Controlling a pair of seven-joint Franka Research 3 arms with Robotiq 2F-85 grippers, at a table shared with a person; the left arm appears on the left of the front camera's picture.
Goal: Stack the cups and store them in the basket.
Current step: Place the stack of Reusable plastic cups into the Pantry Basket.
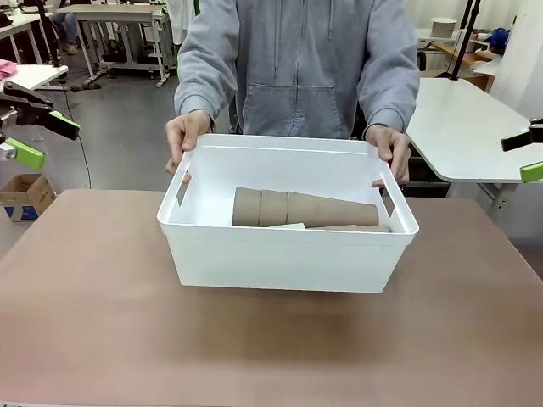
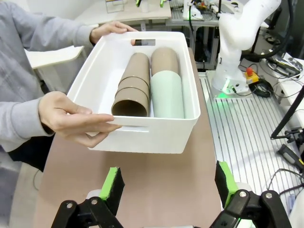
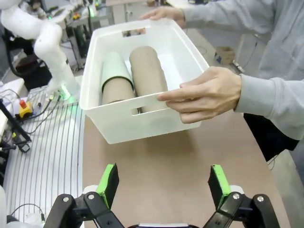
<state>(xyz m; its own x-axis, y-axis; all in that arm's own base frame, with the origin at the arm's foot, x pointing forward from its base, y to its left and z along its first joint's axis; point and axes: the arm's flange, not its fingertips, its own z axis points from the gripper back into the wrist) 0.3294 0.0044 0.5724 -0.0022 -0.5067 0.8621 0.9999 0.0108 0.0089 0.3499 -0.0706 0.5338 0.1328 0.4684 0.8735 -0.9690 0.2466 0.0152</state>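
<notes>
The white basket (image 1: 280,259) is held up above mid-table, and a person's hands (image 1: 185,136) grip its two short ends. Inside lie the cups: a nested tan stack (image 1: 305,209) on its side and, beside it, a mint-green cup (image 2: 167,95) nested with another tan cup (image 2: 165,59). The right wrist view shows the same tan stack (image 3: 147,71) and mint cup (image 3: 114,69) in the basket (image 3: 142,126). My left gripper (image 2: 168,185) hangs open and empty off the table's left side (image 1: 44,140). My right gripper (image 3: 162,185) is open and empty at the right (image 1: 524,156).
The brown table (image 1: 271,348) is bare in front of the basket. The person in a grey hoodie (image 1: 297,68) stands at the far side. A white table (image 1: 475,127) stands at the back right, and a cardboard box (image 1: 25,195) sits on the floor at the left.
</notes>
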